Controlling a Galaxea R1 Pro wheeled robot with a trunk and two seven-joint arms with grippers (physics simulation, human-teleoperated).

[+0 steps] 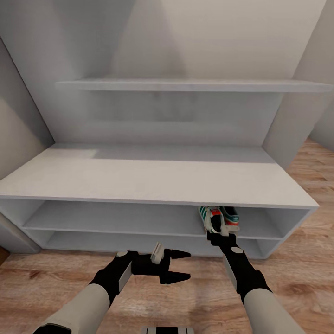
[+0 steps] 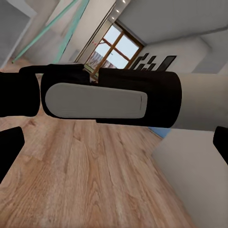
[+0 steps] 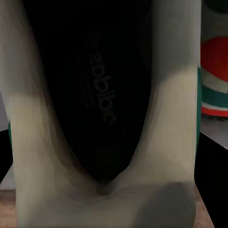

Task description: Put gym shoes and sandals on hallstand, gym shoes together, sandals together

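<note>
The pale grey hallstand (image 1: 153, 178) fills the head view, with a bench top over two low shelves. My right gripper (image 1: 219, 233) is shut on the heel of a cream gym shoe (image 1: 209, 218) with green stripes, held at the opening of the upper low shelf. In the right wrist view that shoe's dark insole (image 3: 95, 95) is very close. A second gym shoe (image 1: 230, 214) (image 3: 213, 76) with an orange-red patch sits right beside it on that shelf. My left gripper (image 1: 180, 266) hangs open and empty above the corridor floor (image 1: 195, 297). The sandals are out of view.
An upper shelf (image 1: 185, 85) juts from the tall back panel. In the left wrist view my right forearm (image 2: 109, 97) crosses the picture, with wood floor (image 2: 80, 180) below, a window (image 2: 116, 47) far off, and the rack's side (image 2: 199, 180).
</note>
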